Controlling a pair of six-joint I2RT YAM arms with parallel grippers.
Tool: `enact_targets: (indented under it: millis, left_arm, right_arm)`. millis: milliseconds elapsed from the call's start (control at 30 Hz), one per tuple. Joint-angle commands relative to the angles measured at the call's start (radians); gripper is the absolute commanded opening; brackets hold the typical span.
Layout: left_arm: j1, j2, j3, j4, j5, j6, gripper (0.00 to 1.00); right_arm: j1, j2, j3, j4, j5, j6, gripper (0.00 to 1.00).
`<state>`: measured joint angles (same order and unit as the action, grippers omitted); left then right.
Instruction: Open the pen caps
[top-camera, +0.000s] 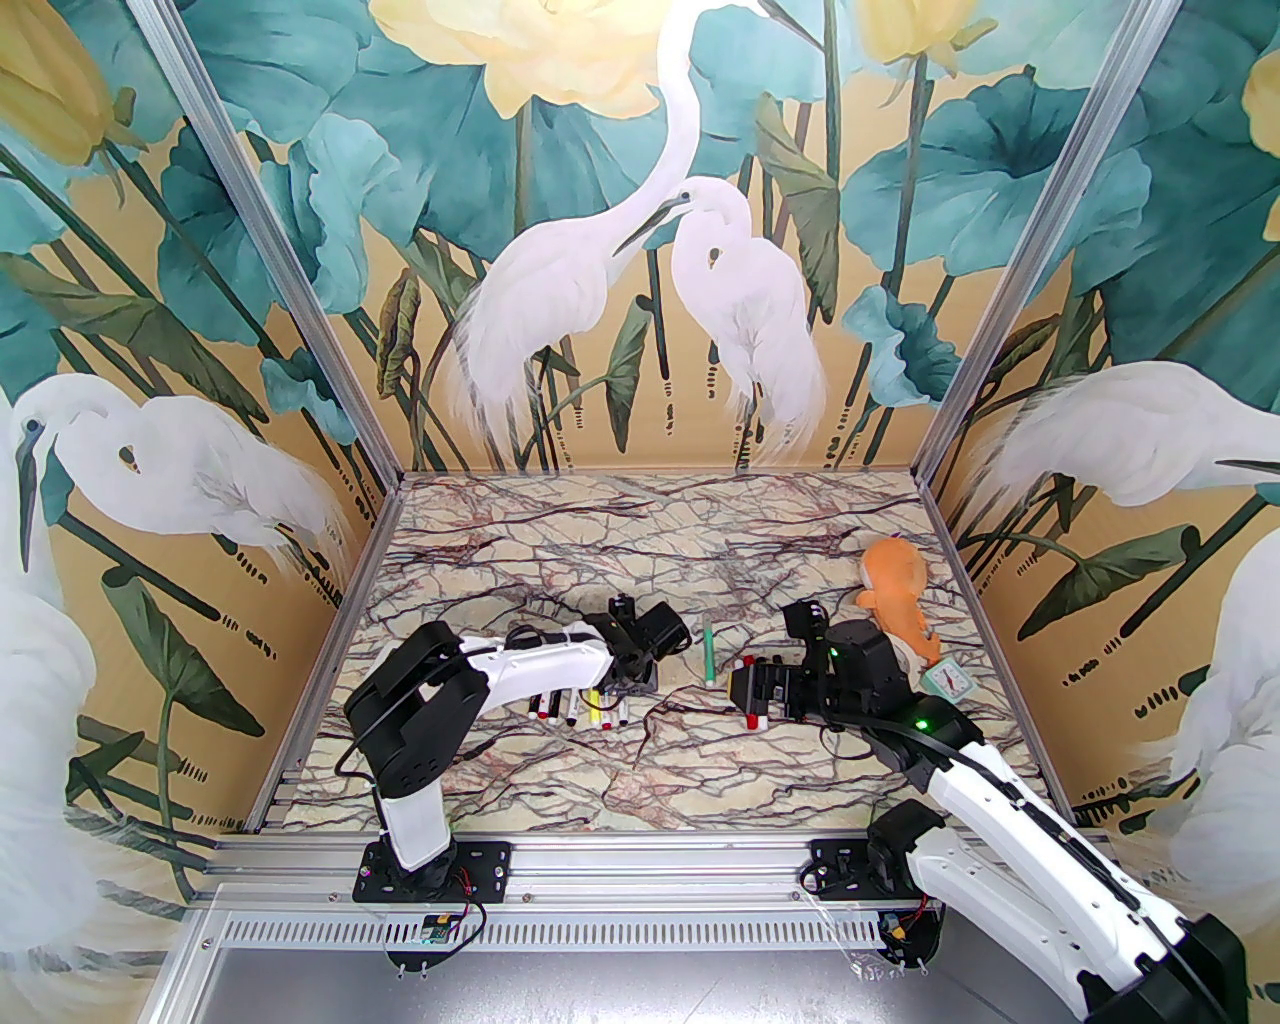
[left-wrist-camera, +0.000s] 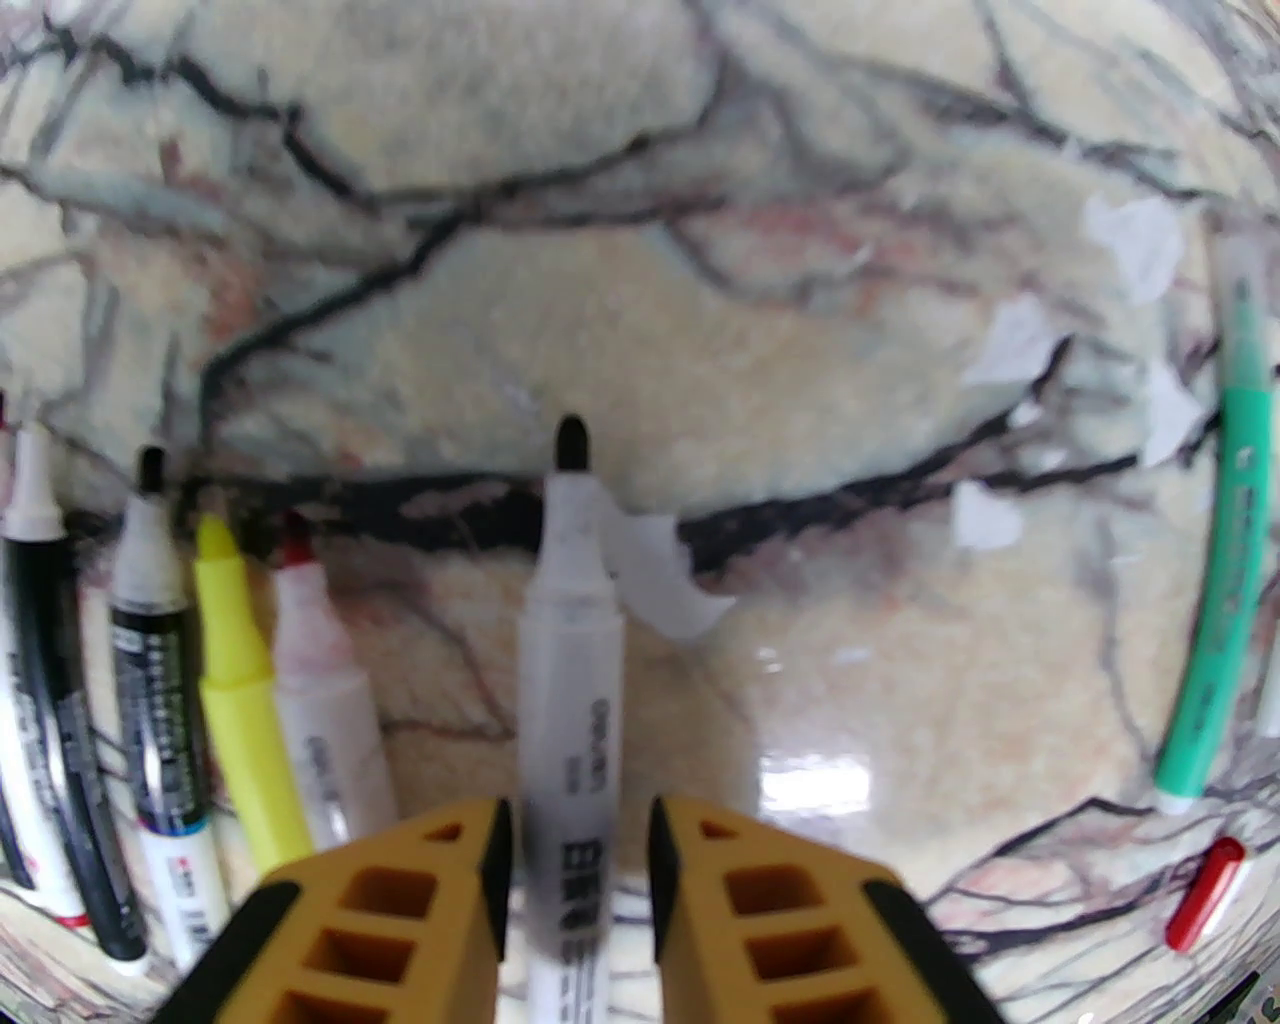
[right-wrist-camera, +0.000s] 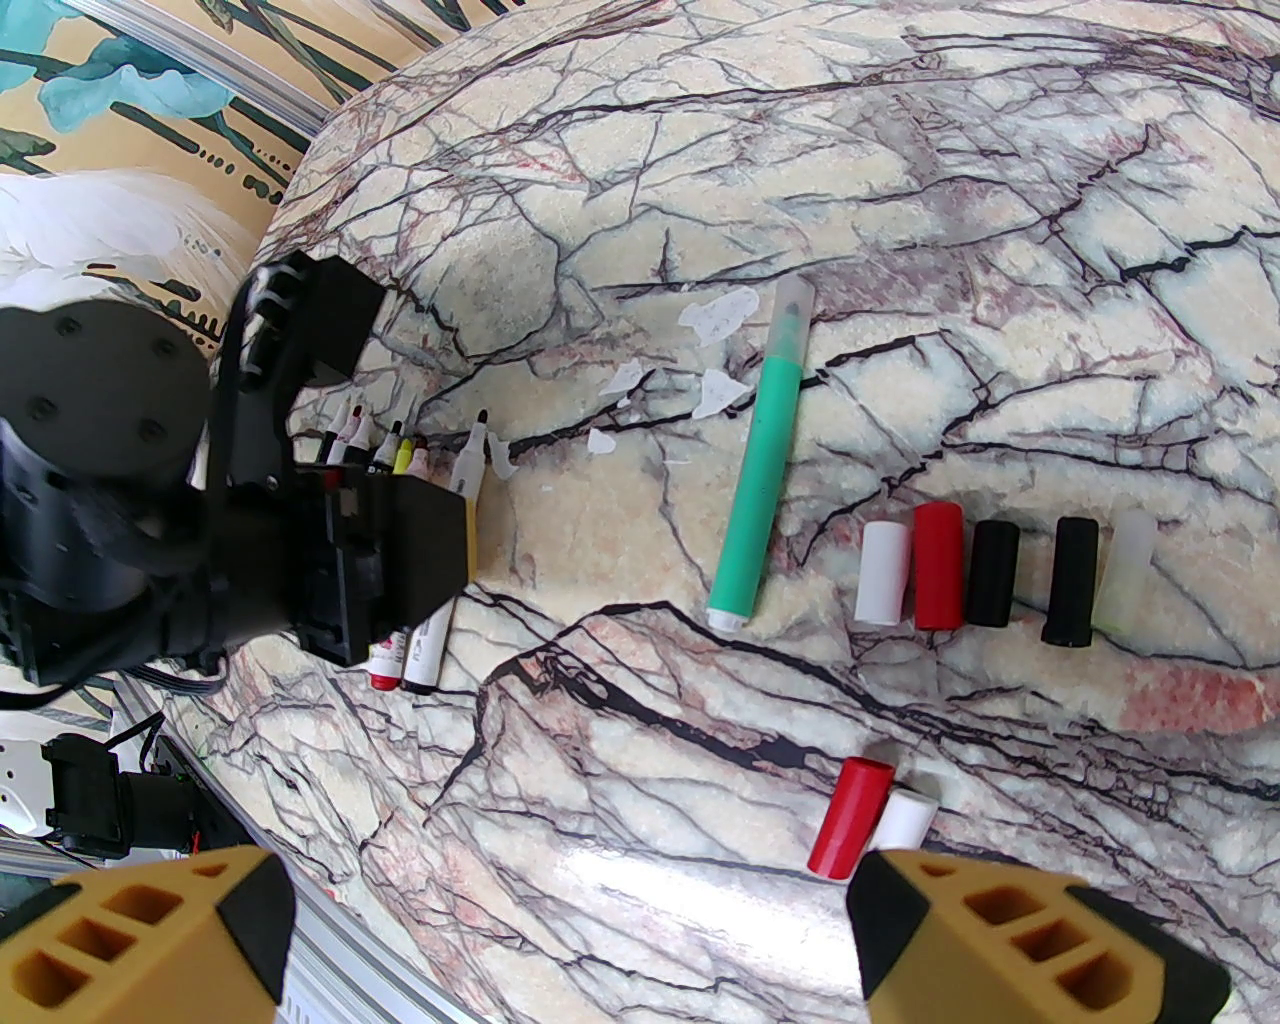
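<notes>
Left gripper (left-wrist-camera: 580, 830), its yellow jaws narrowly apart, straddles the barrel of a black-tipped marker (left-wrist-camera: 572, 640) lying bare-nibbed on the marble table (left-wrist-camera: 700, 300). A sliver of gap shows beside the barrel, so the marker appears to rest on the tabletop rather than in a firm pinch. Just beside it lies a row of open pens (left-wrist-camera: 160, 640), among them a yellow highlighter (left-wrist-camera: 235, 640) and a red-tipped marker (left-wrist-camera: 320, 680), nibs exposed.

Right gripper (right-wrist-camera: 570, 900) hangs with jaws spread wide and nothing between them, above the pen caps (right-wrist-camera: 938, 565). White, red, two black and one translucent lie side by side in a row, with another red cap (right-wrist-camera: 850, 815) and a white cap (right-wrist-camera: 908, 820) just beside each other, nearer its fingers.

Between the pens and the caps lies a green pen (right-wrist-camera: 765, 480), apart from both, its frosted cap (right-wrist-camera: 790, 310) on. Torn white scraps (right-wrist-camera: 715, 315) dot the marble near its capped end.

The job looks close to its end, with the black-tipped marker being laid among the finished pens and the green pen seemingly the last one closed. The next move calls for the left jaws to lift clear without rolling the marker. One gripper must then pin the slim green barrel while the other draws the frosted cap straight off along the pen's length
</notes>
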<state>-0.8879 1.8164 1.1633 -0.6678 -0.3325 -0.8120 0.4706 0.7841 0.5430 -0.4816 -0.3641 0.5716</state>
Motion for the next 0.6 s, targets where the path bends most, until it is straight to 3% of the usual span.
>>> enact_targets:
  millis: [0,200,367,567]
  left_arm:
    - [-0.006,-0.074,0.051,-0.072,-0.043,0.014,0.33]
    - [-0.02,-0.078,0.119,-0.007,0.089,0.041,0.39]
    - [-0.03,0.007,0.206,0.057,0.191,0.036,0.46]
    - [-0.031,0.129,0.31,0.102,0.277,0.031,0.47]
  right_arm:
    - [0.005,-0.007,-0.003,0.007,-0.009,0.004,0.99]
    - [0.005,-0.054,0.001,-0.029,0.035,0.014,0.99]
    - [0.005,-0.078,0.013,-0.069,0.059,0.015,0.99]
    - [0.004,-0.115,0.026,-0.132,0.104,0.019,1.0]
